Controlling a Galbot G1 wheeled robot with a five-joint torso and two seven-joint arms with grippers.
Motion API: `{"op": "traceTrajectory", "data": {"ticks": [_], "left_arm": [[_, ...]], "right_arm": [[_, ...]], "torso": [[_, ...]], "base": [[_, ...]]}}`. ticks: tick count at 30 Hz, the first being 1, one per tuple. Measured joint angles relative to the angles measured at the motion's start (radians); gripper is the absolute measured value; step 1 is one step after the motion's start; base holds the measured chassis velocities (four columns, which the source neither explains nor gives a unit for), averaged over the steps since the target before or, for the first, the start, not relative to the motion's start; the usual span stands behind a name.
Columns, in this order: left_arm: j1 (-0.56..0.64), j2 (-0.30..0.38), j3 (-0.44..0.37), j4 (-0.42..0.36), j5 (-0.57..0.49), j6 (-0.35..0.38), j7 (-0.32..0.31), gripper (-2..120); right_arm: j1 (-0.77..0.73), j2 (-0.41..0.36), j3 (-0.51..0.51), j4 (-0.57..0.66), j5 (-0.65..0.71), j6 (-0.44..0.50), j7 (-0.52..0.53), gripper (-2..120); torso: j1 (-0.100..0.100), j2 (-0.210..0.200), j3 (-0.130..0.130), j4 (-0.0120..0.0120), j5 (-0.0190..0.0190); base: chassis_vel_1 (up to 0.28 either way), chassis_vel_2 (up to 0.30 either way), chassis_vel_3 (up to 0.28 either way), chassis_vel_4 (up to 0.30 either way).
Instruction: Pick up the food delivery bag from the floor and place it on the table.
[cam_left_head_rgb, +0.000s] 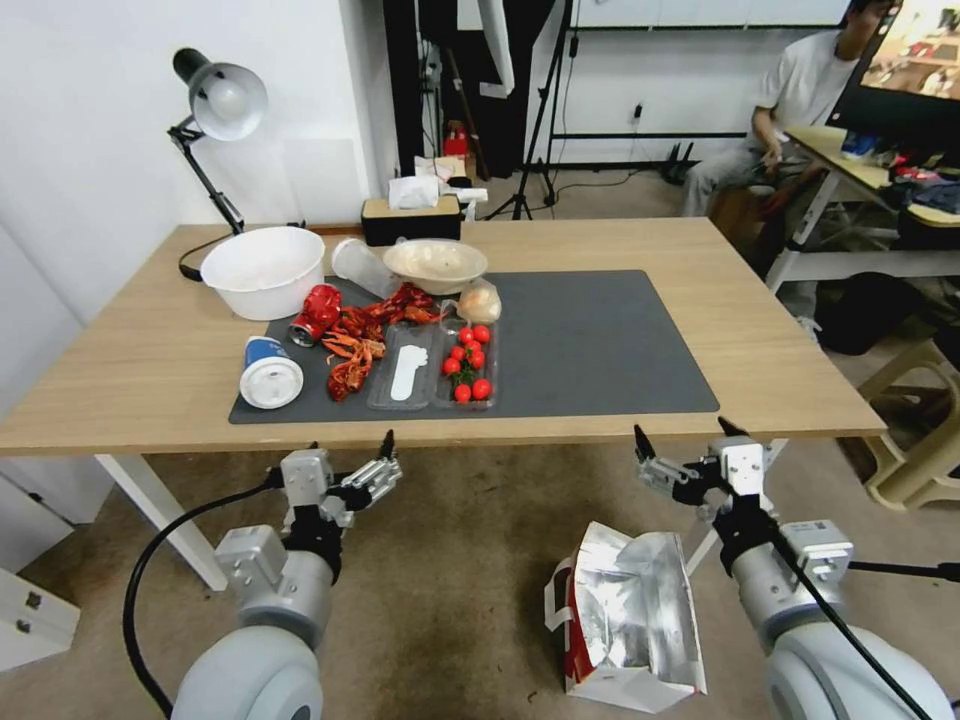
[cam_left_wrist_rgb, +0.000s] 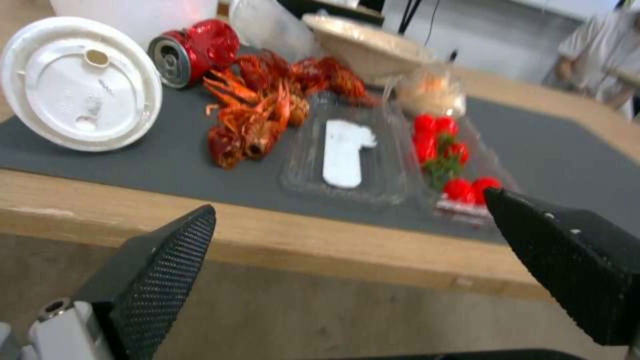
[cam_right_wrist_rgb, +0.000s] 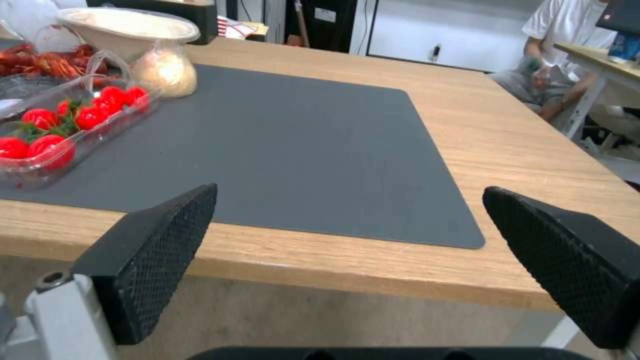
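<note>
Large white paper food delivery bag (cam_left_head_rgb: 630, 620) with red side panels and silver foil lining lies crumpled on the brownish-grey carpeted floor (cam_left_head_rgb: 450, 580), in front of the light-wood worktop (cam_left_head_rgb: 150, 360) and nearer the robot's right side. Right pincer (cam_left_head_rgb: 690, 440) hangs well above the bag and off to its right, below the worktop edge, fingers spread and empty. Left pincer (cam_left_head_rgb: 350, 452) hangs released too, well apart from the bag, facing a dark grey mat (cam_left_wrist_rgb: 567, 160).

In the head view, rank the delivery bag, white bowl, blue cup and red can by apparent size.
1. delivery bag, though it sits nearer the camera, which inflates it
2. white bowl
3. blue cup
4. red can, close to the cup
</note>
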Motion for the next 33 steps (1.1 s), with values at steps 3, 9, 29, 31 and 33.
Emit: {"op": "traceTrajectory", "data": {"ticks": [3, 9, 29, 31, 33], "left_arm": [[0.008, 0.005, 0.001, -0.005, -0.013, -0.02, -0.007, 100], [0.016, 0.004, -0.006, -0.011, -0.025, -0.027, -0.013, 100], [0.038, -0.012, -0.016, -0.024, -0.031, -0.055, -0.026, 100], [0.042, -0.013, -0.017, -0.026, -0.029, -0.056, -0.028, 100], [0.044, -0.013, -0.017, -0.028, -0.028, -0.057, -0.03, 100]], "right_arm": [[-0.001, 0.002, 0.0, 0.0, -0.008, 0.005, -0.002, 100], [0.001, 0.005, -0.001, -0.001, -0.015, 0.012, -0.003, 100], [-0.003, 0.003, -0.006, -0.006, -0.028, 0.023, -0.018, 100], [-0.001, 0.003, -0.007, -0.006, -0.028, 0.025, -0.02, 100], [-0.001, 0.002, -0.008, -0.006, -0.028, 0.027, -0.022, 100]], "torso": [[0.0, 0.0, 0.0, 0.0002, -0.0001], [0.0, 0.0, 0.0, 0.0002, -0.0002], [-0.038, -0.086, -0.048, 0.0002, -0.0001], [-0.044, -0.1, -0.056, 0.0002, -0.0001], [-0.047, -0.108, -0.061, 0.0002, -0.0001]], "base": [[0.0, 0.0, 0.0, 0.0], [0.0, 0.0, 0.0, 0.0], [0.0, 0.0, 0.0, 0.0], [0.0, 0.0, 0.0, 0.0], [0.0, 0.0, 0.0, 0.0]]}}
